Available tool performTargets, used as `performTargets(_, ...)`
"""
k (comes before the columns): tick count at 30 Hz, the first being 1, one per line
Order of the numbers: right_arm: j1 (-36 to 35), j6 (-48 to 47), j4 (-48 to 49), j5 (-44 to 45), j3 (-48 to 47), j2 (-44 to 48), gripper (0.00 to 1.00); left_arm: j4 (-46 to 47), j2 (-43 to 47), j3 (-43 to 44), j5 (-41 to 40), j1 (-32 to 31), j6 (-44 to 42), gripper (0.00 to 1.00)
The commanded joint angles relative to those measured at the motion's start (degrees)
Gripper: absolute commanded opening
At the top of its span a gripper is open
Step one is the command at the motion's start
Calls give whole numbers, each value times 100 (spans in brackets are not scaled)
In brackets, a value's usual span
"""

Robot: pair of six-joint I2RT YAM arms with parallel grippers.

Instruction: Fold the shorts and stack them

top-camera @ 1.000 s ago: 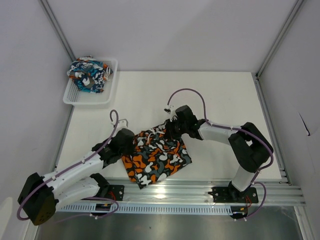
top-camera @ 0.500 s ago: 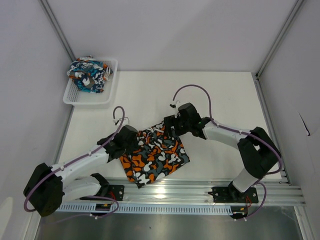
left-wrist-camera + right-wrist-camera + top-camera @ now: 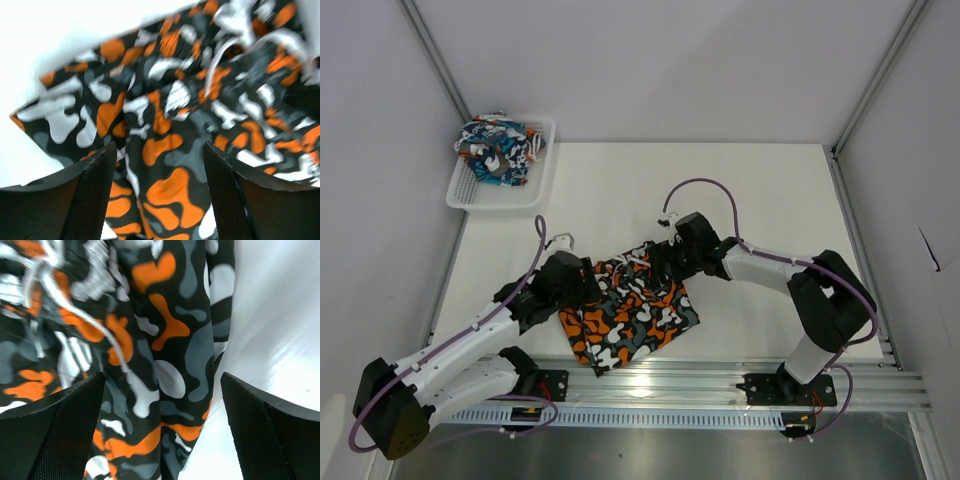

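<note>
As left tool (image 3: 159,148) and right tool (image 3: 162,378) have opened, shorts (image 3: 632,310) lie freed.

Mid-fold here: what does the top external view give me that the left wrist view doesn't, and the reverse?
Only the top external view shows the white basket at the far left with the cartoon-print shorts bunched in it, the right gripper at the far edge of the camouflage shorts, and their whole outline. Only the left wrist view shows the left gripper open, with nothing pinched, and the white drawstring up close. Both show the camouflage shorts lying on the white table.
</note>
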State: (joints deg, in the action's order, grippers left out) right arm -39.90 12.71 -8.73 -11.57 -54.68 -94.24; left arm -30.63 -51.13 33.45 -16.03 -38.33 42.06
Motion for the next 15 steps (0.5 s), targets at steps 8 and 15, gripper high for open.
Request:
performTargets(8,61,-137,108,-363,-52,-516,86,-847,454,-585,-435,27,1075,73)
performTargets(15,52,-120,56,-416,-157,-728,74,-1200,535,-690,-533,27,1585,73)
